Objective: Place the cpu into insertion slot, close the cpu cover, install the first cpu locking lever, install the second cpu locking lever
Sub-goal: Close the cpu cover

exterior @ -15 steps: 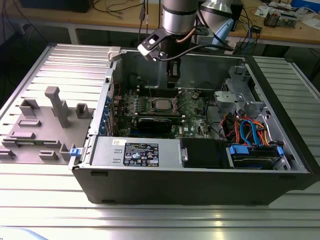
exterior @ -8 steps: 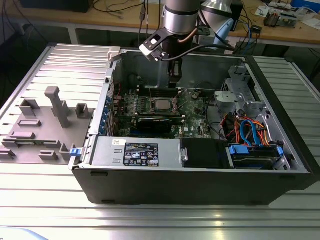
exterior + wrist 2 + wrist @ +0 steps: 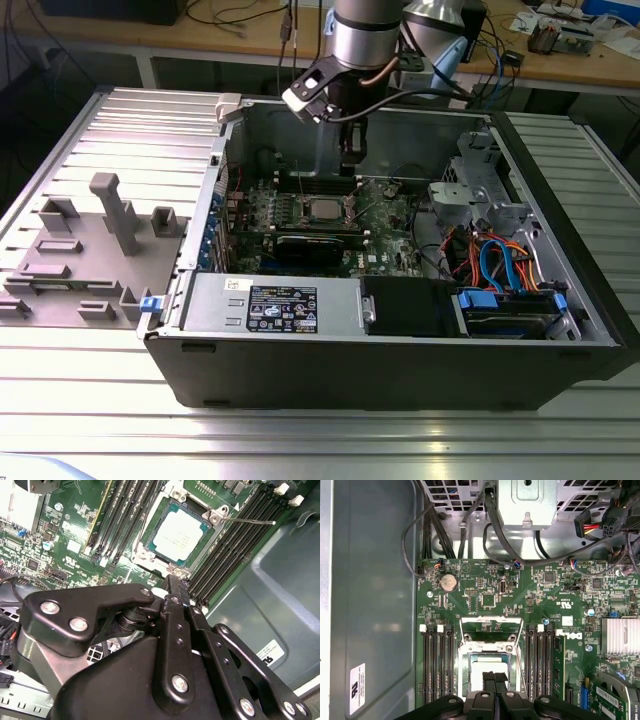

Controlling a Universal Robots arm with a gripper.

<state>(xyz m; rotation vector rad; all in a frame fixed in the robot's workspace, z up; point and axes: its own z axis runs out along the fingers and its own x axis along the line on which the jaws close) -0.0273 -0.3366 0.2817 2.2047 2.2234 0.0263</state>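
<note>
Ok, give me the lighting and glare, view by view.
Exterior view: table bright, case inside shaded. Second wrist view: glare washes the cpu top pale; the gripper is a dark mass up front. First wrist view: soft sheen on the case wall, cpu also pale.

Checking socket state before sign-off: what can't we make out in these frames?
- cpu: first wrist view, near part hidden behind the gripper.
- insertion slot: second wrist view, contacts covered by the cpu.
- locking lever: second wrist view, thin rod, latched or free unclear.
- cpu cover: first wrist view, seen from above, its angle unclear.
</note>
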